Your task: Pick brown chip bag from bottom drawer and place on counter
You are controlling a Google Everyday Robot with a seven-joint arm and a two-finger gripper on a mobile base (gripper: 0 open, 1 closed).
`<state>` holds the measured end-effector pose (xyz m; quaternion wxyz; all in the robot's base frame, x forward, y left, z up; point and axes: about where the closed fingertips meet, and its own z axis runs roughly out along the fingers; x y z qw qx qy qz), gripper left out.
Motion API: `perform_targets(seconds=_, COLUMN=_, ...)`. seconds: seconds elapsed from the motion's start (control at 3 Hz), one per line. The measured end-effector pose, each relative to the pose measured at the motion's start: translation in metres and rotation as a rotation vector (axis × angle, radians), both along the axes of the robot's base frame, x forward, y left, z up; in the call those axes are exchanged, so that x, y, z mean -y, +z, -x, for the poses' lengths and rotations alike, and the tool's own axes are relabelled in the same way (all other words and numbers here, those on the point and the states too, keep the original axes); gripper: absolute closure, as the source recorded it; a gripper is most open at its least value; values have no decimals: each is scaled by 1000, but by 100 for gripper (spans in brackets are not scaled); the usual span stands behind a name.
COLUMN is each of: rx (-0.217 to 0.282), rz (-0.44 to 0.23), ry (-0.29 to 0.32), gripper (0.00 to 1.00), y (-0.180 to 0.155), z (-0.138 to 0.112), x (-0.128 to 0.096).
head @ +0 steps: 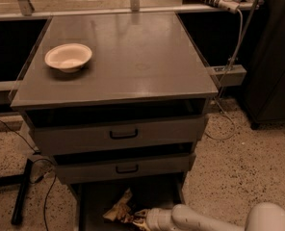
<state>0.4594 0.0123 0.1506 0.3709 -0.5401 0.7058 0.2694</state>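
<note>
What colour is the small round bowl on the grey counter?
White bowl, camera view; gripper low in the bottom drawer.

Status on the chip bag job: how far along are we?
Early. Done: the bottom drawer is open, and the gripper is down inside it, at the right edge of the brown chip bag. In hand: the grasp itself; whether it has the bag cannot be told. Left: lifting the bag out and setting it on the counter, where a white bowl sits at the left.
</note>
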Motion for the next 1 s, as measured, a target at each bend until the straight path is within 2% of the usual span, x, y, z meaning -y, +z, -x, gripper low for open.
perform_targets(seconds=0.33, rx=32, rz=-31, ry=23, gripper=100, y=25, z=3, x=-1)
perform_targets(seconds=0.67, rx=87, rz=-69, ry=46, gripper=100, y=69, z=5, x=5)
perform_targets(seconds=1.0, rx=161, rz=-79, ry=62, gripper=100, y=120, z=8, x=18)
